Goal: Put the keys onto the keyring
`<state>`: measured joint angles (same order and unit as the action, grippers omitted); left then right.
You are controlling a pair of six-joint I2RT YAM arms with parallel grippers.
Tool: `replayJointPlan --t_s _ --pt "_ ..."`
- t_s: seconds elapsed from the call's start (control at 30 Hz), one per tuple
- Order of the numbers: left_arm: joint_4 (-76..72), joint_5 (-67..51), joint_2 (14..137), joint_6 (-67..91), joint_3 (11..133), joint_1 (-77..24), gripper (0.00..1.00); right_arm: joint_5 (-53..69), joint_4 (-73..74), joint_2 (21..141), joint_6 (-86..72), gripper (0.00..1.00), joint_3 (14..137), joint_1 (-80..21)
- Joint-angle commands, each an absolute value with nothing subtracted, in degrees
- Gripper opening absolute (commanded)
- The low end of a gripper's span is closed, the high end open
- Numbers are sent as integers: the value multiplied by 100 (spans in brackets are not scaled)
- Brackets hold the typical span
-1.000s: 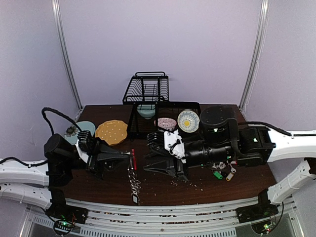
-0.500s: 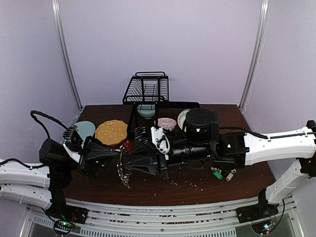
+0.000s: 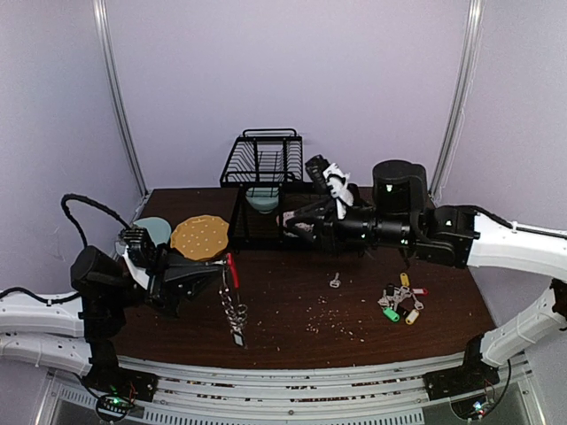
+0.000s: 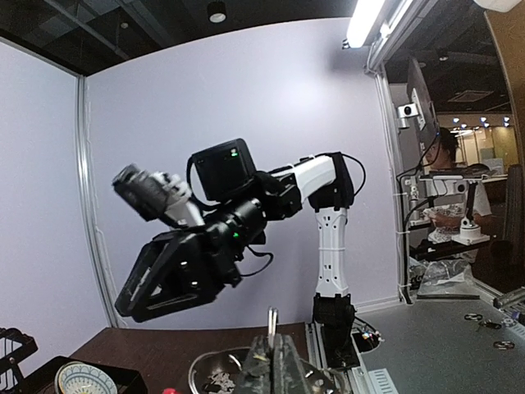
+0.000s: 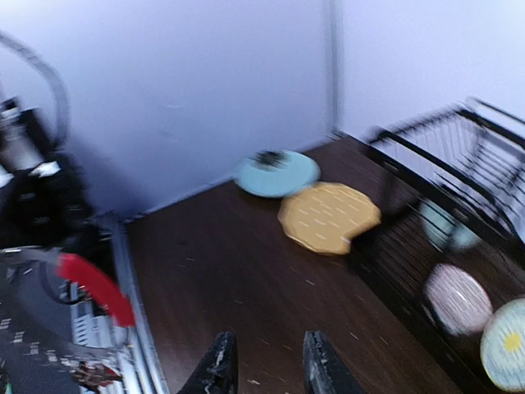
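"Where's the keyring [image 3: 231, 268]?"

"On the near side of the yellow plate [image 3: 200, 236], just off its right rim. The left gripper [image 3: 220, 271] has its fingers pinched tight on the ring beside the red sleeve. The keys [image 3: 236, 314] hang from it in a string toward the near edge of the table [image 3: 275, 301]. I can't tell whether the lowest one touches the wood."

"And the other arm?"

"The right gripper [image 3: 292, 227] is up in the air to the right of that plate, over the front rim of the black tray [image 3: 237, 221]. Its fingers are a narrow gap apart with nothing between them."

"Any room to move?"

"There's bare wood to the right of the hanging keys. A lone small key [image 3: 335, 281] lies well right of the yellow plate and a bit nearer. A bunch with coloured tags [image 3: 400, 303] lies farther right again. A light blue plate [image 3: 152, 232] sits just left of the yellow one, by the table's left edge."
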<state>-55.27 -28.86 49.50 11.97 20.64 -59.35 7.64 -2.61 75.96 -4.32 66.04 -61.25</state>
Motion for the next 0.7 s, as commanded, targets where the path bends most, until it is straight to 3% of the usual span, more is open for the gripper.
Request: replayJointPlan --t_s 0.0,0.1,0.23,0.37,0.67 --pt "-5360 -2617 4843 1046 2295 -5944 0 -1703 2440 7370 -2557 29 6231 -5030" --pt "-5239 -2666 4823 1033 2358 -5941 0 -2002 3262 7329 -3199 30 5759 -4353" --pt "-5181 -2663 4775 1029 2360 -5941 0 -1516 3344 7233 -3525 36 4893 -3589" --pt "-5102 -2663 4762 1013 2379 -5941 0 -1457 3296 7364 -3615 39 4415 -3432" --pt "-4983 -2702 4772 964 2421 -5941 0 -1659 3025 8088 -3336 36 4446 -3156"
